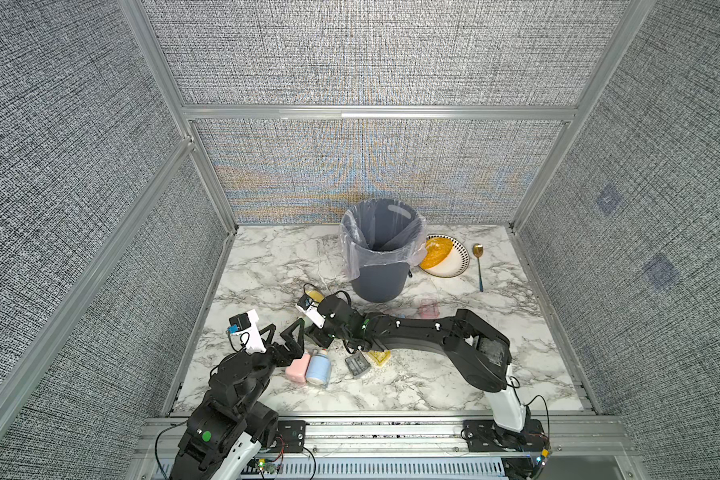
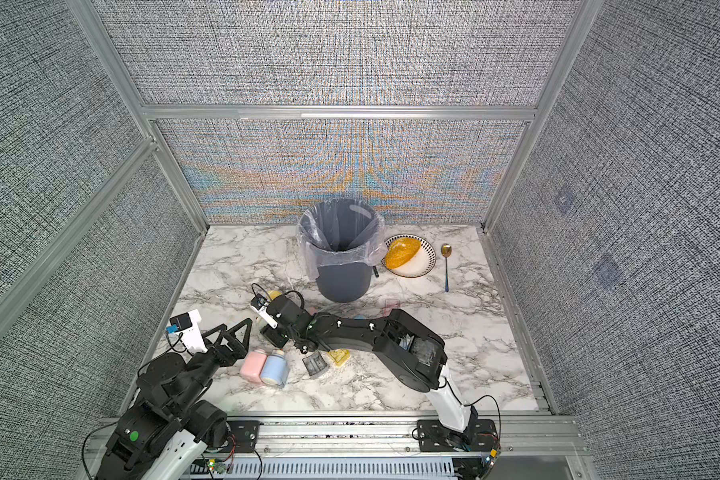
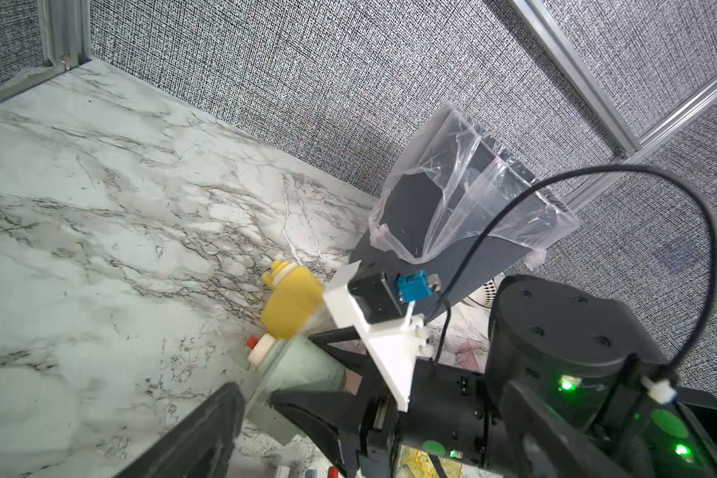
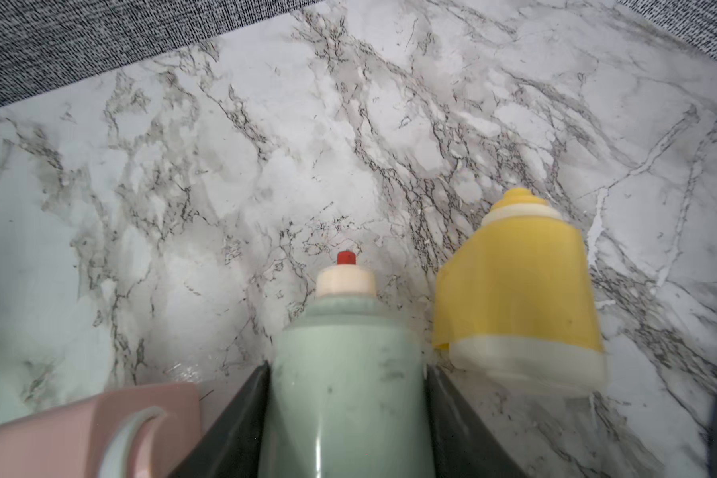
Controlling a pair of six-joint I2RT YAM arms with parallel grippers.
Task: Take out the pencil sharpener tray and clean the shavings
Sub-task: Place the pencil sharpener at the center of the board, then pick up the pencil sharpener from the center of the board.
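Three walls of grey woven fabric panel close this booth in: a back wall (image 1: 375, 54), a left wall (image 1: 59, 187) and a right wall (image 1: 661, 145). Silver aluminium frame bars (image 1: 379, 112) run across the back wall and down the corners. The back wall's lower panel shimmers faintly orange and blue. Below lies a white surface with grey marble veining (image 1: 267, 257), its far edge touching the back wall. At the near edge sits a silver aluminium rail (image 1: 391, 432), with a pale slotted cable duct (image 1: 391, 468) just in front of it. The light is even and soft, with a bright streak along one frame bar.
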